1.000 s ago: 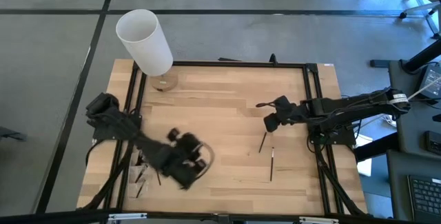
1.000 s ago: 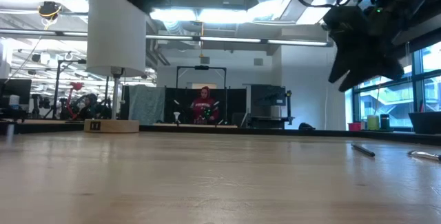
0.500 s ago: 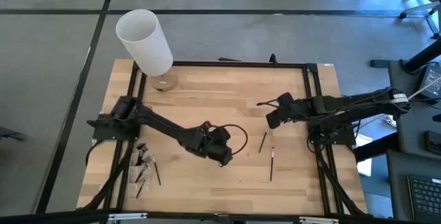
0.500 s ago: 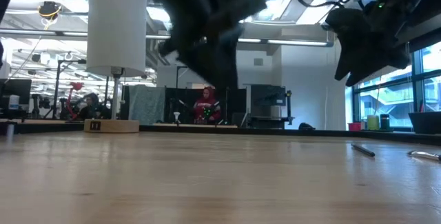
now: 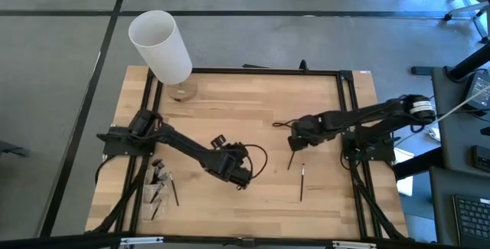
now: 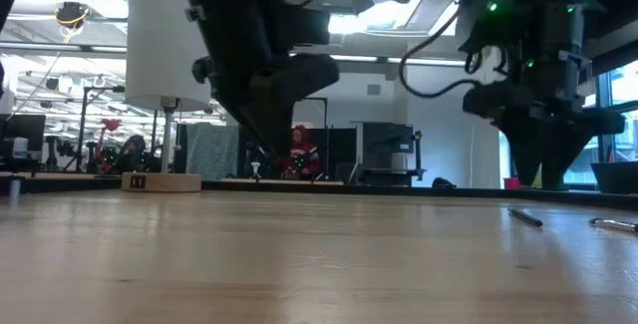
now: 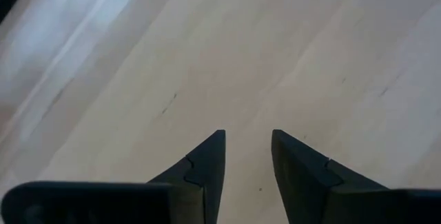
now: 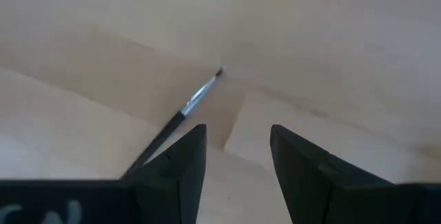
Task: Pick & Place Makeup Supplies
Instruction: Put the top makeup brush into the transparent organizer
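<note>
Brushes (image 5: 164, 190) lie heaped at the near-left edge; two more lie mid-right, one (image 5: 302, 182) nearer, one (image 5: 292, 157) thin, dark-handled, silver-collared, just under the right gripper (image 5: 293, 137), whose fingers gape empty. Left gripper (image 5: 239, 178), part-open, holds nothing over bare table (image 5: 253, 103). Misaligned descent might roll that slender brush aside.

A robotics lab: wooden table (image 5: 253, 103) (black-framed), equipment racks (image 6: 389, 155), open-ceiling ducts (image 6: 299, 40) beyond.

Overhead camera down, low camera level, wrist cameras close on table (image 5: 253, 103)
</note>
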`<state>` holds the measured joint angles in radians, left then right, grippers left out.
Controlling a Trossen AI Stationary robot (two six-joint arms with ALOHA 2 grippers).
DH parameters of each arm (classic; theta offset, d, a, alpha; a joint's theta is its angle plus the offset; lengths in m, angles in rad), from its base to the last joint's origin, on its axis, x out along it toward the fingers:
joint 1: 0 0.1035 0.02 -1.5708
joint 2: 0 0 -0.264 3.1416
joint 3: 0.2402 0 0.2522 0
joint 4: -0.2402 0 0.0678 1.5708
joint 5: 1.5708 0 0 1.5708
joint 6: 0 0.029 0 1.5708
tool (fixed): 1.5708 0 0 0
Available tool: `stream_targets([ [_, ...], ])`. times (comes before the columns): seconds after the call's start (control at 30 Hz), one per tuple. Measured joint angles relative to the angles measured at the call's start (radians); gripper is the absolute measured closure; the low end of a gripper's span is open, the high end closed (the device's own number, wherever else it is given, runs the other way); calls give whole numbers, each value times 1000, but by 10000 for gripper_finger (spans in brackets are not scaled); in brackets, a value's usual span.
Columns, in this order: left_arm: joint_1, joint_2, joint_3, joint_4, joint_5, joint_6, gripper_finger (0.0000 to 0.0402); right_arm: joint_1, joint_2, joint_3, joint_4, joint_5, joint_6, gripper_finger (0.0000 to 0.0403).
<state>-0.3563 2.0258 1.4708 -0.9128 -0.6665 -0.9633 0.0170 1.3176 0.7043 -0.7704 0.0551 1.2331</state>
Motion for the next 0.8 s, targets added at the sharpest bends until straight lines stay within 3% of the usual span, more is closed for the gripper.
stream_targets([
  [0.33,-40,-2,-47,-14,-5,-21,288,1,74,24,61,-41,17,240],
  [0.53,-17,-2,-48,-4,-16,-20,288,1,75,24,69,-59,137,240],
  [0.8,-18,-2,-48,-4,-10,-1,288,20,104,24,128,4,227,240],
])
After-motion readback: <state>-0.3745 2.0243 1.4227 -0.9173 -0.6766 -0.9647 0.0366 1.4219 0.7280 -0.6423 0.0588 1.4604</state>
